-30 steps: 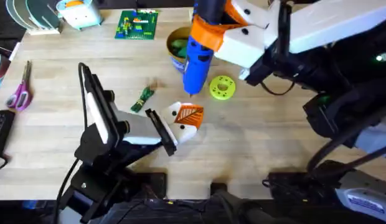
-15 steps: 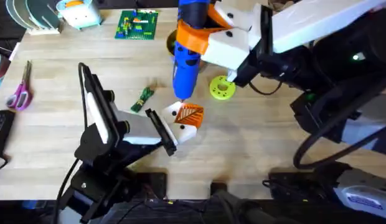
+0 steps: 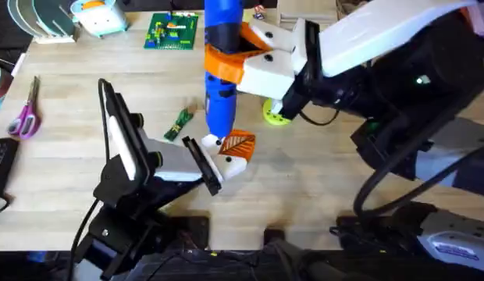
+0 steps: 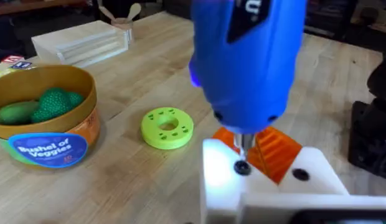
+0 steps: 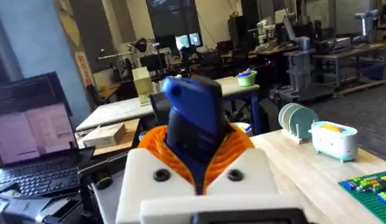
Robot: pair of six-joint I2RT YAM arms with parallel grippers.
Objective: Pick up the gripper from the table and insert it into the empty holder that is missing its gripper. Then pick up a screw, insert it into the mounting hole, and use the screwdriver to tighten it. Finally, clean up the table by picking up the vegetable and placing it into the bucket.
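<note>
Screwdriver (image 3: 221, 74), clamped in the right gripper (image 3: 240, 56), has moved left, tip meeting the holder (image 3: 230, 160) on the left gripper (image 3: 197, 160).

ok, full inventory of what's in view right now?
screwdriver: 1, blue, upright in the right gripper, tip on the holder's screw
holder: 1, cream-white, table centre, at the left gripper
orange gripper: 1, seated in the holder
vegetable: 1, dark green, left of the holder
bucket: 1, tan with blue label, green vegetables inside
disc: 1, yellow-green, right of the screwdriver
brick plate: 1, green, far edge
scissors: 1, pink-handled, left edge
left gripper: white, orange pads
right gripper: white, orange pads
</note>
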